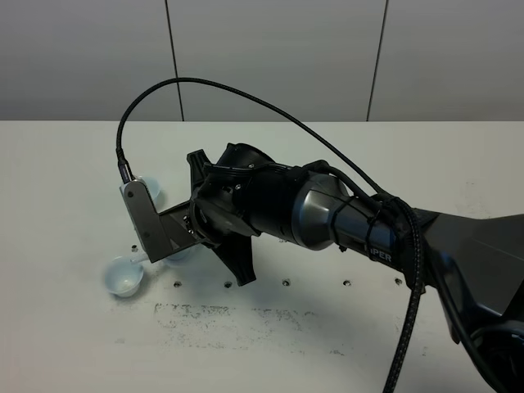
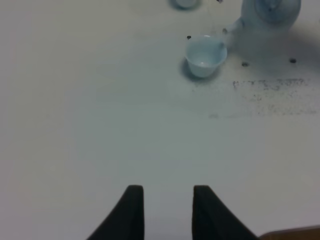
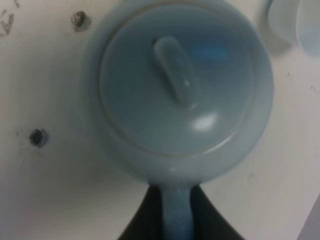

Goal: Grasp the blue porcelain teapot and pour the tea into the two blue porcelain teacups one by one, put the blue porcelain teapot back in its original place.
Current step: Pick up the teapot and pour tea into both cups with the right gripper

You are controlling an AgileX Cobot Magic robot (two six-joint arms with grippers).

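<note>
Left gripper (image 2: 167, 212): jaws apart, nothing between them, over bare table (image 2: 100, 125), well apart from the crockery. Near teacup (image 1: 124, 277): upright, towards the table's left. Far teacup (image 1: 150, 187): behind it, partly hidden by the camera bracket (image 1: 147, 217). Teapot (image 3: 180, 95): just right of the cups, lid on, spout tip just beside the near teacup's rim, mostly hidden under the right arm (image 1: 327, 213) in the high view. Right gripper (image 3: 177, 202): jaws clamped on the teapot's handle. Lifted or resting: cannot tell.
</note>
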